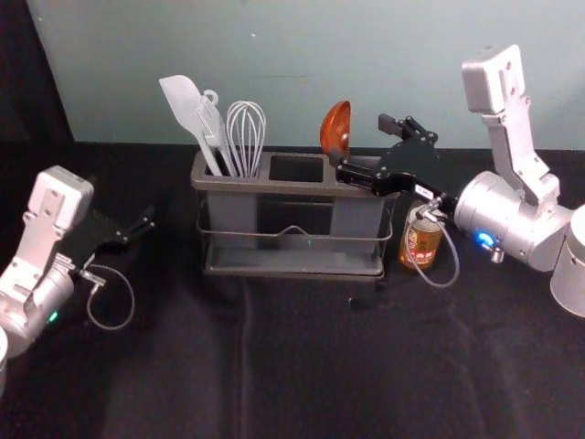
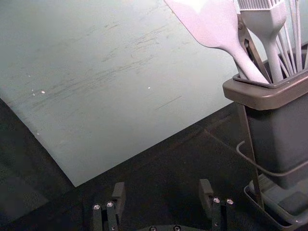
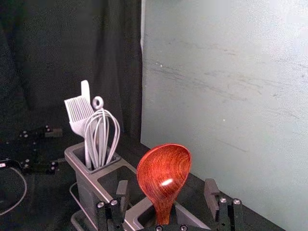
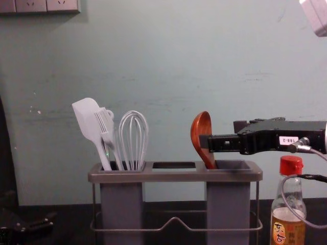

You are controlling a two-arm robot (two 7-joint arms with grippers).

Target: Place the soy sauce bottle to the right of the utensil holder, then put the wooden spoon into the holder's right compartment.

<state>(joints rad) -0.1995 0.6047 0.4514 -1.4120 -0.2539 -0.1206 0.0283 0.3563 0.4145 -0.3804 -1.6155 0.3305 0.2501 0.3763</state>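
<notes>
The wooden spoon stands bowl-up in the right compartment of the utensil holder; in the chest view the spoon leans a little left, its lower handle hidden inside. My right gripper is above that compartment. In the right wrist view, the fingers of the right gripper are spread wide on either side of the spoon. The soy sauce bottle is upright just right of the holder, under the right arm. My left gripper is open left of the holder, also seen as the left gripper in its wrist view.
A white spatula, a brush and a whisk fill the holder's left compartment. Behind the black-covered table rises a pale wall. A cable from the right arm loops past the bottle.
</notes>
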